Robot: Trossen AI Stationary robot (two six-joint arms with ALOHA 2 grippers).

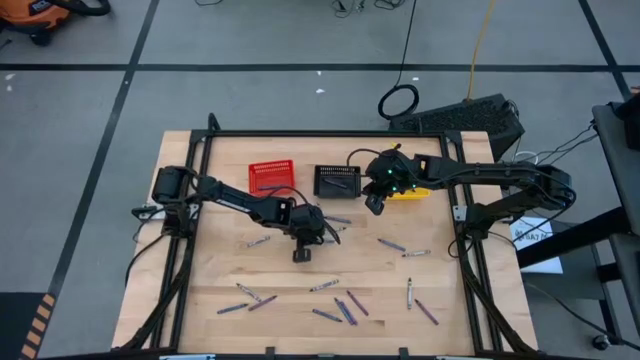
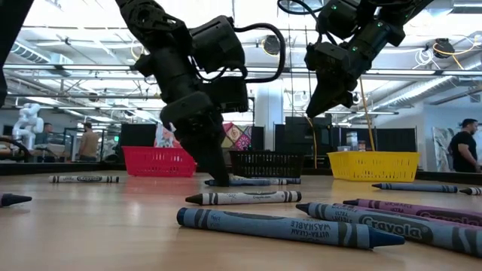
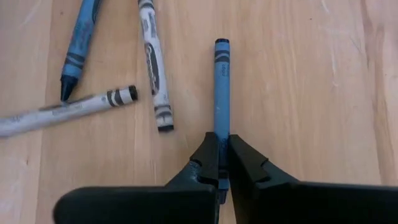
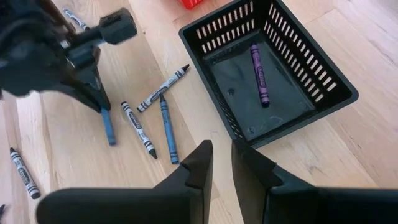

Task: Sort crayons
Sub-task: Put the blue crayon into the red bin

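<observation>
Blue, grey and purple crayons lie scattered on the wooden table (image 1: 230,270). My left gripper (image 3: 222,163) is down at the table's middle (image 1: 316,232), shut on a blue crayon (image 3: 221,81) that lies beside three loose crayons, two of them grey (image 3: 152,62). My right gripper (image 4: 221,163) hangs above the table next to the black basket (image 4: 323,87), its fingers a little apart with nothing between them. One purple crayon (image 4: 258,74) lies on that basket's floor. My left gripper pinches the blue crayon between its two fingers at the end nearest the gripper (image 3: 221,138); the end itself sticks out on the near side of the fingers. They slant down from above and grip its two sides. The crayon lies flat on the table, reaching forward past the fingertips (image 4: 109,127).
A red basket (image 1: 270,177), the black basket (image 1: 337,180) and a yellow basket (image 1: 410,192) stand in a row at the far side. More crayons lie toward the near edge (image 1: 340,308) and at the right (image 1: 395,245). Black frame rails (image 1: 195,250) border the table.
</observation>
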